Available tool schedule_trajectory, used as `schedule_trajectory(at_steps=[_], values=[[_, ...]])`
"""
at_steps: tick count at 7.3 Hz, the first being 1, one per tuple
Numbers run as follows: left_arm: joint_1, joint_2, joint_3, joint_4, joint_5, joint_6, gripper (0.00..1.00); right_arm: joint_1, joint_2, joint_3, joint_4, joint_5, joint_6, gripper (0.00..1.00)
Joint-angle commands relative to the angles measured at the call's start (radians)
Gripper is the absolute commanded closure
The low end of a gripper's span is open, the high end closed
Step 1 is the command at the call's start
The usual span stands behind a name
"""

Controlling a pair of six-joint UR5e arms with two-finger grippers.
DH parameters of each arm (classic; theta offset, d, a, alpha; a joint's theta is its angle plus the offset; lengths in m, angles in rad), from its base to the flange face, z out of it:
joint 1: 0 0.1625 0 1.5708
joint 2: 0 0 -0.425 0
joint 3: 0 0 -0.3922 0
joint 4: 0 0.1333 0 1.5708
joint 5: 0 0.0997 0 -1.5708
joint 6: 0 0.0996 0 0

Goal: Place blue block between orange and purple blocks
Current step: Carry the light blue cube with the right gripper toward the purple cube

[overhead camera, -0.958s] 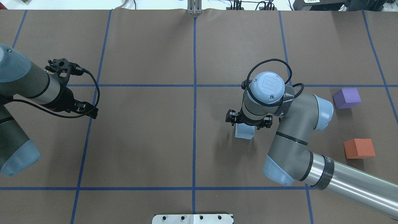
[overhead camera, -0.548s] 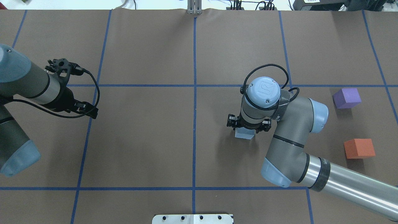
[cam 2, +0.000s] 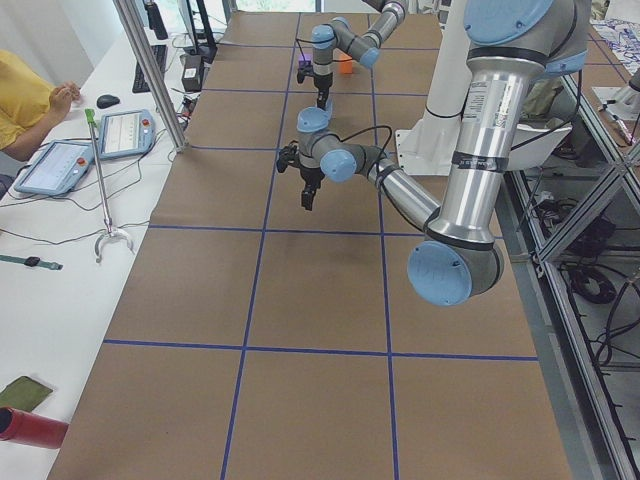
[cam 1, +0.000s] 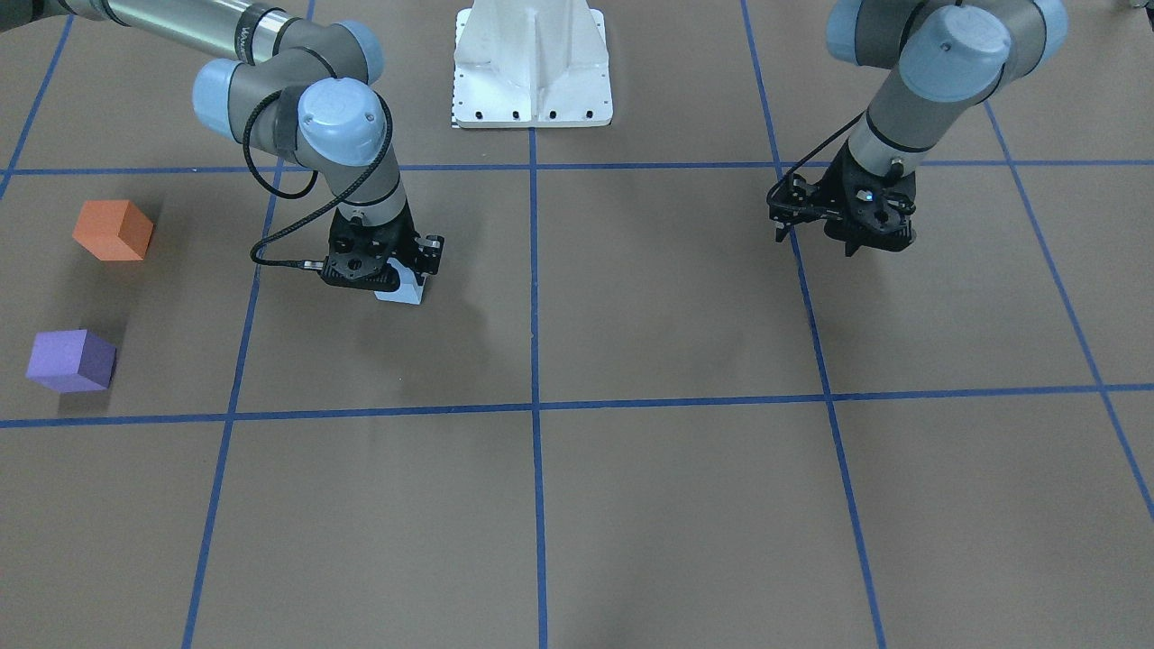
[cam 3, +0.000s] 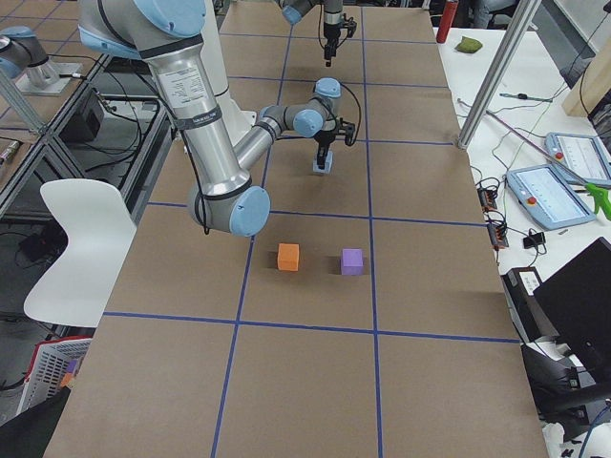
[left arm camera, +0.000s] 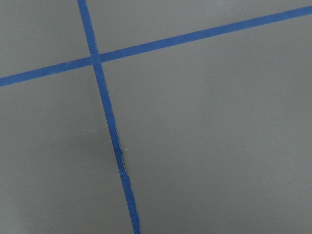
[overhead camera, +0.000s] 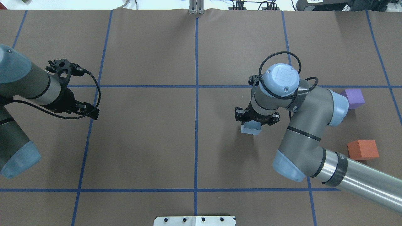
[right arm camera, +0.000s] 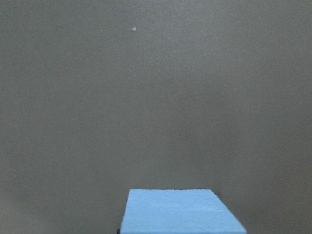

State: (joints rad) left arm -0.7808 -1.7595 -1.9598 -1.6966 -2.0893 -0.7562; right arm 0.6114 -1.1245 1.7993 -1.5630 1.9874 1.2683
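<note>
I see my right end effector (overhead camera: 252, 123) clenched on the pale blue foam cube (overhead camera: 250, 129), well apart from the orange foam cube (overhead camera: 363, 149), near which the purple foam cube (overhead camera: 355, 98) sits on the tabletop (overhead camera: 141, 141).

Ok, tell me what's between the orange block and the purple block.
Nothing: in the exterior right view only bare brown table lies between the orange block and the purple block. The front-facing view agrees.

Blue block (right arm camera: 181, 212): matt, grainy foam.
</note>
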Motion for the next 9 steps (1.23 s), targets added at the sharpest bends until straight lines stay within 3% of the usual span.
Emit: schedule_trajectory(at_steps=[1, 3, 5, 9], values=[[0.0, 0.0, -0.001, 0.0, 0.002, 0.0, 0.01, 0.095, -0.175, 0.144, 0.004, 0.054, -0.094, 1.0], [0.002, -0.003, -0.004, 0.0, 0.0, -0.033, 0.01, 0.236, -0.338, 0.164, 0.012, 0.143, -0.3, 1.0], [0.006, -0.012, -0.01, -0.005, 0.0, -0.063, 0.01, 0.327, -0.467, 0.15, 0.056, 0.165, -0.456, 1.0], [0.009, -0.015, -0.013, -0.005, 0.006, -0.066, 0.01, 0.373, -0.541, 0.066, 0.119, 0.203, -0.552, 1.0]])
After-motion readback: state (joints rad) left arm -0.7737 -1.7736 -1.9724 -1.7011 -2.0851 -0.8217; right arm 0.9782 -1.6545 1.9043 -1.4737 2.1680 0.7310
